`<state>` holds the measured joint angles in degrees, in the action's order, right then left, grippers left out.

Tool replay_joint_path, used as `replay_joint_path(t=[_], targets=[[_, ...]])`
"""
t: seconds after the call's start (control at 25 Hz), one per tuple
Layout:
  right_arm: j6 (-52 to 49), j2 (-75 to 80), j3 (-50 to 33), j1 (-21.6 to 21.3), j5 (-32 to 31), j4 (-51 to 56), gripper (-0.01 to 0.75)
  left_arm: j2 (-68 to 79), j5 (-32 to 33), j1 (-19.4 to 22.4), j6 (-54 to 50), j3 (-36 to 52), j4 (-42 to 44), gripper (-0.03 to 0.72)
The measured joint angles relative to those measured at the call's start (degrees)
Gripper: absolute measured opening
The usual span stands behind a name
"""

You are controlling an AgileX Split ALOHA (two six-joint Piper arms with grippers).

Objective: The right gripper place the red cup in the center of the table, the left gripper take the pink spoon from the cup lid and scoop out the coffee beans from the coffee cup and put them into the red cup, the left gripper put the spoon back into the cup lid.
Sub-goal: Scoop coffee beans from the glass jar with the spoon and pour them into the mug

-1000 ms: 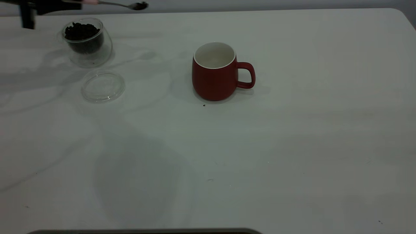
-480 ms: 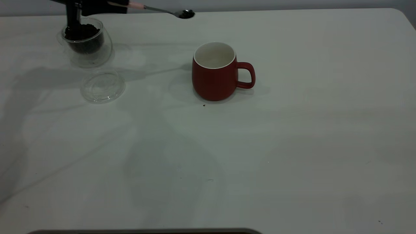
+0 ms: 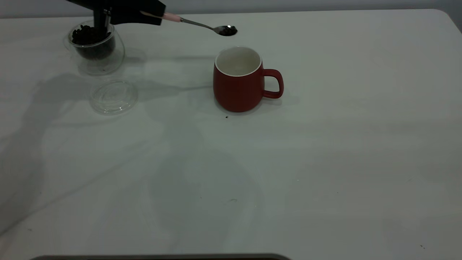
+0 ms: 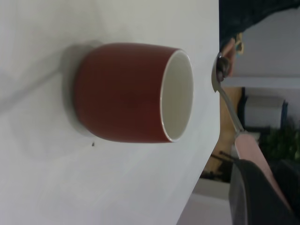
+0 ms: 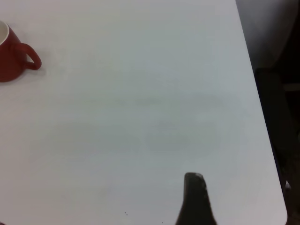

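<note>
White counter point(image 3: 325, 162), left end effector point(image 3: 144, 14) clenched on the pink spoon point(image 3: 202, 24) handle, light but tippy, beans bowl out front above the red cup point(image 3: 238, 79).

I work at a large plain white desk point(image 3: 325, 162) with a rounded corner, set against a bare grey wall, which reads as a lab or test room staged with kitchen things. Past the desk's edge my left wrist view shows a dim room with a pale boxy shape point(image 4: 262, 111) and a leafy green plant point(image 4: 280, 143); I cannot tell more. My right wrist view shows mostly the desk top, with dark floor beside it.
</note>
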<state>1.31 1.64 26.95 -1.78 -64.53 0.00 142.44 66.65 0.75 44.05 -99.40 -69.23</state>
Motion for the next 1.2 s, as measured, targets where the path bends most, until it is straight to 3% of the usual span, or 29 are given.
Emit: replay_joint_path(t=[0.48, 0.72, 0.96, 1.2], targets=[[0.0, 0.0, 0.0, 0.0, 0.0, 0.0, 0.588, 2.58, -0.97, -2.38, 10.47, 0.0, 1.56, 0.123], [0.0, 0.0, 0.0, 0.0, 0.0, 0.0, 0.588, 2.6, -2.9, -2.38, 20.72, 0.0, 1.51, 0.123], [0.0, 0.0, 0.0, 0.0, 0.0, 0.0, 0.588, 2.6, -3.23, -2.38, 37.56, 0.0, 1.51, 0.123], [0.0, 0.0, 0.0, 0.0, 0.0, 0.0, 0.588, 2.6, -3.59, -2.38, 40.86, 0.0, 1.46, 0.123]])
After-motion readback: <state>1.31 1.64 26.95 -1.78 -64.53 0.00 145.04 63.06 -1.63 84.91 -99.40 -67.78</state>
